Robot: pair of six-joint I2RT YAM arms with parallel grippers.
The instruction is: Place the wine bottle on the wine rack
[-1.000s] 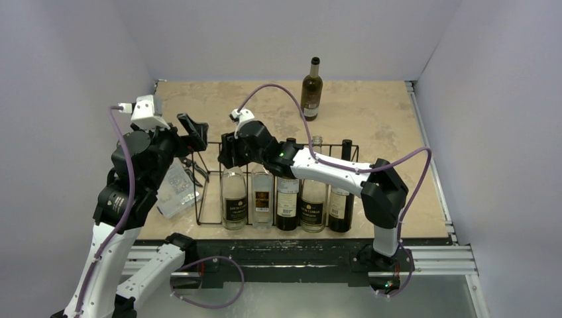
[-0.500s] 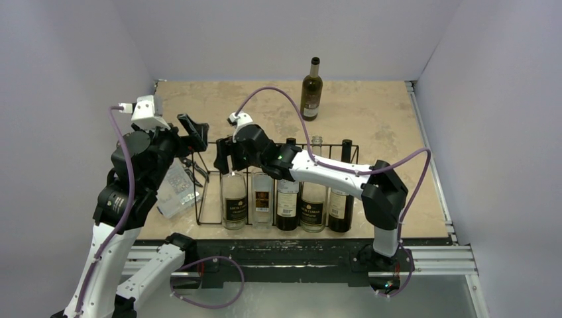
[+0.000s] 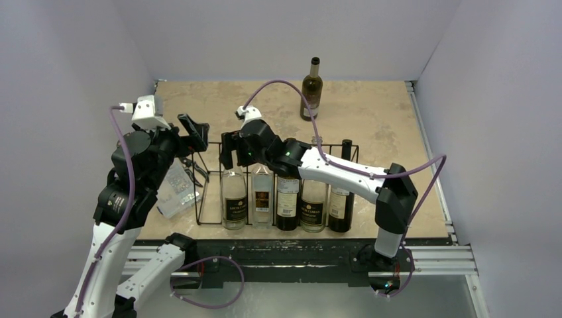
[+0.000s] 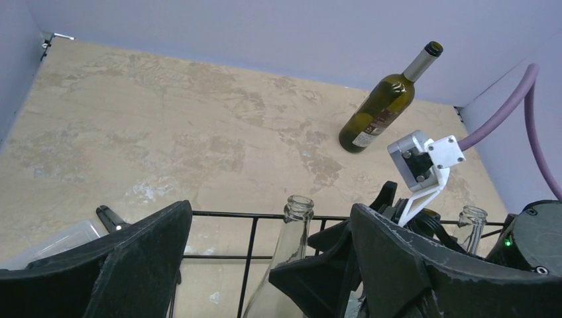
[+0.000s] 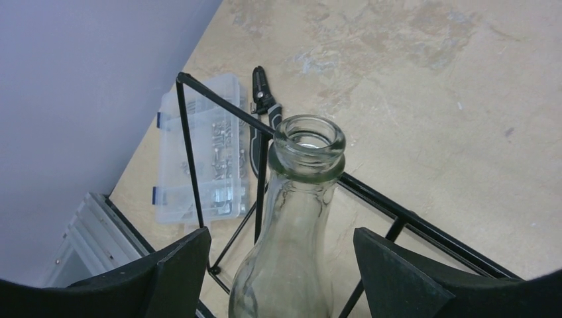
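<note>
The black wire wine rack (image 3: 200, 199) stands near the table's front edge and holds several upright bottles. Its leftmost bottle is a clear glass wine bottle (image 3: 233, 199). My right gripper (image 3: 228, 151) is open around this bottle's neck (image 5: 308, 142), with a gap on both sides and its fingers (image 5: 179, 265) off the glass. My left gripper (image 3: 193, 132) hangs open and empty just left of the rack's top rail (image 4: 225, 214). From there I see the clear neck (image 4: 298, 215) and the right gripper's finger (image 4: 325, 271) ahead. An olive-green wine bottle (image 3: 311, 89) stands alone at the back.
A small clear plastic organiser box (image 3: 177, 192) lies left of the rack, with a black hand tool (image 5: 262, 96) beside it. Purple cables loop over the right arm. Walls close in the left, back and right sides.
My right gripper has opened and let go of the clear bottle's neck, and its arm has lifted slightly. The bottle stays upright in the rack. The left arm has not visibly moved.
</note>
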